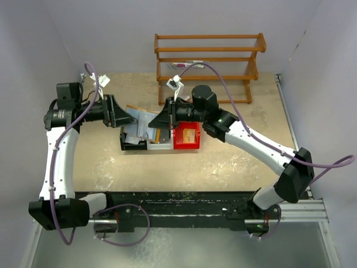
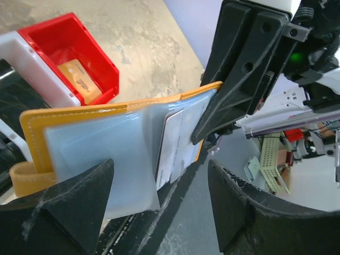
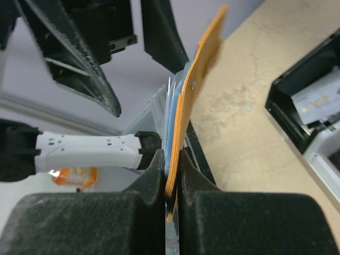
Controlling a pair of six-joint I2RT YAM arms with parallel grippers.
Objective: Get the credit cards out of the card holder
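Your right claw (image 3: 171, 159) is clamped tight on one edge of the card holder (image 2: 101, 133). It holds the holder open and lifted off the table (image 1: 240, 162), between the two arms. Your left claw (image 2: 160, 175) stands with its fingers wide apart, close up to the open sleeves and holding nothing.

By my reading you are partway through, not finished. The black bin (image 3: 279, 109) has pale cards (image 3: 313, 101) lying in it, and they look like credit cards taken out of the holder. The red bin (image 2: 103, 61) holds a flat tan-orange thing (image 2: 79, 79); I cannot tell whether that is a card.

Inside the holder, the pale blue-grey sleeves (image 2: 95, 154) nearest your left claw look empty. A whitish card (image 2: 171, 146) sits in a sleeve near the fold, and its lower end seems to poke out past the holder's edge. I cannot tell whether more cards are tucked behind it, because the sleeves overlap and the right claw covers the far side.

So at least one card is left to pull, and that is likely why your left claw is spread and waiting there. You would need to pinch the exposed end of the whitish card and draw it along the sleeve while the right claw holds firm. After that, you would carry it to a bin and check the hidden sleeves.
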